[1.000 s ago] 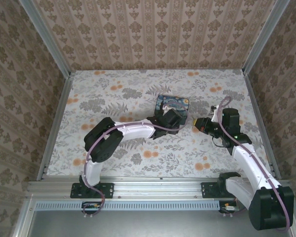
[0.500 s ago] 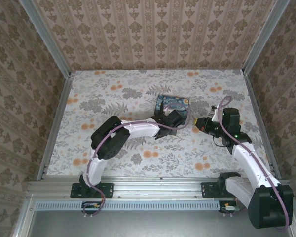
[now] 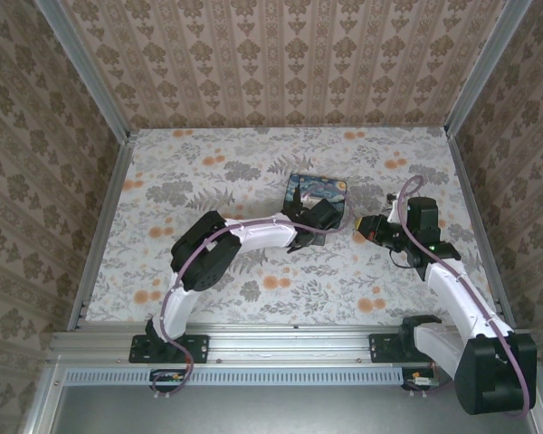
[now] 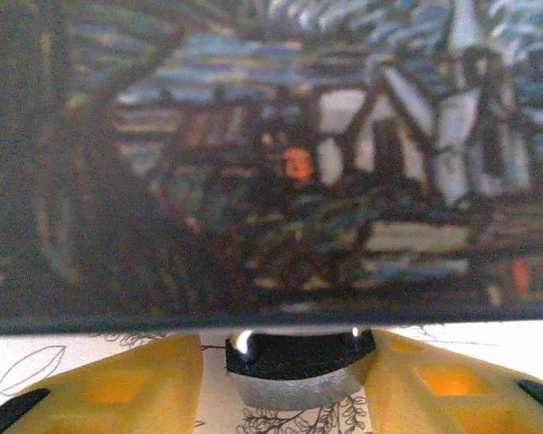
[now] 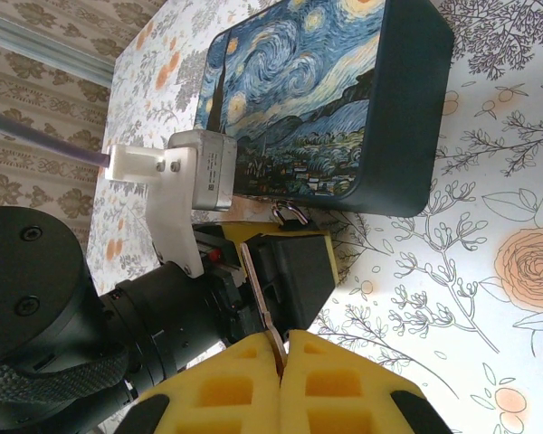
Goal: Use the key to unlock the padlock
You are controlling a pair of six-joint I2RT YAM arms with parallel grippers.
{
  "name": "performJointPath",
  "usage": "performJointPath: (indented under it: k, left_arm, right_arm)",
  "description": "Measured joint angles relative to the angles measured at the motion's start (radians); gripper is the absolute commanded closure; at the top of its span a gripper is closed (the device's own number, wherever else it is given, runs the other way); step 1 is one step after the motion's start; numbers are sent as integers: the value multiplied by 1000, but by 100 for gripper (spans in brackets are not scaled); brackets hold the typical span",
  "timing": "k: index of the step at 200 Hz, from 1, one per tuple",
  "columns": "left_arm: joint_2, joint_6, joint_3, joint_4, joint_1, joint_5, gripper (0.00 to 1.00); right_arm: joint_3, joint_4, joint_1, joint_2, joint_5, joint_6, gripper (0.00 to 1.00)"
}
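Beside the box (image 5: 344,99), left fingers (image 4: 127,384) bracket the padlock (image 4: 299,366).

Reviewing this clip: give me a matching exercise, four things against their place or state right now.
1. key
2. padlock
3. box
4. left gripper

a. hanging at the box's front edge
b. painted with a starry night
c. pinched in the right gripper
d. fingers either side of the padlock

Pairs: 1-c, 2-a, 3-b, 4-d

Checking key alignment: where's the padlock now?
In the right wrist view the padlock hangs at the box's near edge, just ahead of the left gripper.
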Motion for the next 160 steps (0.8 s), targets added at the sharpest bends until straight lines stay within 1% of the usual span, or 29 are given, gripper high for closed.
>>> performJointPath:
  k: [50,67,86,106,131,160]
  left_arm:
    - [6,-13,18,-26,0,-4,61]
    - [15,-13,30,-27,0,-4,68]
    - [17,-16,41,-40,0,-1,79]
    - [17,-10,46,-49,1,14,84]
    - [11,-9,51,-57,15,79,89]
    - [-51,-13,47,-110,61,242,92]
  right_arm:
    - [0,8,0,9,-14,0,100]
    - [0,8,0,10,-18,0,100]
    - [0,8,0,11,-22,0,100]
    - [-3,6,0,10,-26,-3,100]
    - [-19,-20,0,-15,-26,-11,100]
    - [-28,-46,0,-55,-34,-22,100]
